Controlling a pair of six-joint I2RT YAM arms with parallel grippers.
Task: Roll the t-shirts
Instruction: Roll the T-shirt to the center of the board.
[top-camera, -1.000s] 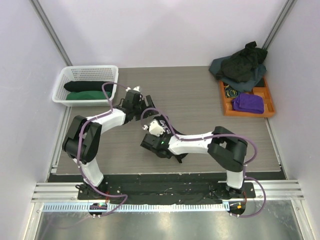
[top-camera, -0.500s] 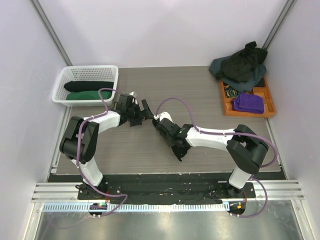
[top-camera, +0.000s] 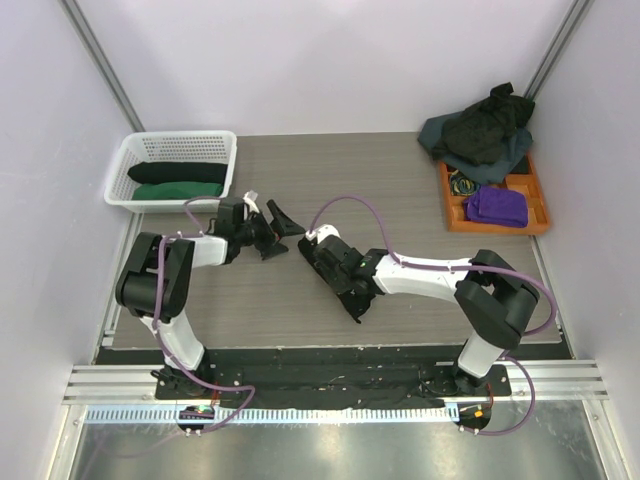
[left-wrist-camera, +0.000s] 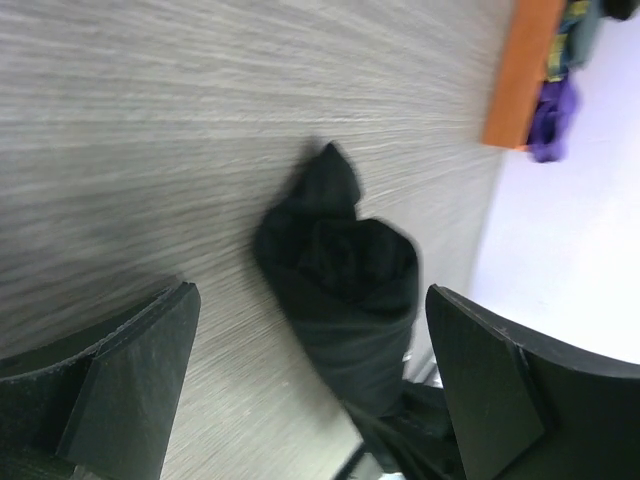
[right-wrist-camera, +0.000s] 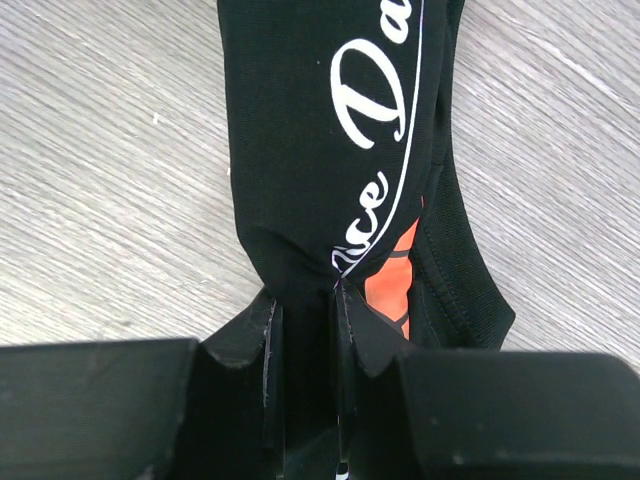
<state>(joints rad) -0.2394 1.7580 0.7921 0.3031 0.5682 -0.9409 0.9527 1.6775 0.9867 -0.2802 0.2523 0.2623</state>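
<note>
We found the right gripper (right-wrist-camera: 305, 318) clamped on the lettered t-shirt (right-wrist-camera: 300, 130). Its two fingers pinched a fold of the black cloth between them. The white script and an orange print patch (right-wrist-camera: 392, 285) ran out ahead of the fingertips, and the cloth lay flat on the table (right-wrist-camera: 100, 150).

The left gripper (left-wrist-camera: 310, 300) stood with its fingers (left-wrist-camera: 130, 370) wide apart and gripped nothing. The rolled end of that same shirt lay just ahead of the gap between them and touched neither finger. From above, the two grippers faced each other with the roll stretching away under the right one.

Behind the left gripper, away from its fingertips, sat the white basket (top-camera: 130, 150). In it we saw a black roll (top-camera: 178, 172) and a green roll (top-camera: 170, 190) side by side. Far ahead of the left gripper, well apart from both tools, a loose pile of t-shirts (top-camera: 485, 125) overlapped the far end of an orange tray (top-camera: 452, 205), which held a purple cloth (top-camera: 497, 205).
</note>
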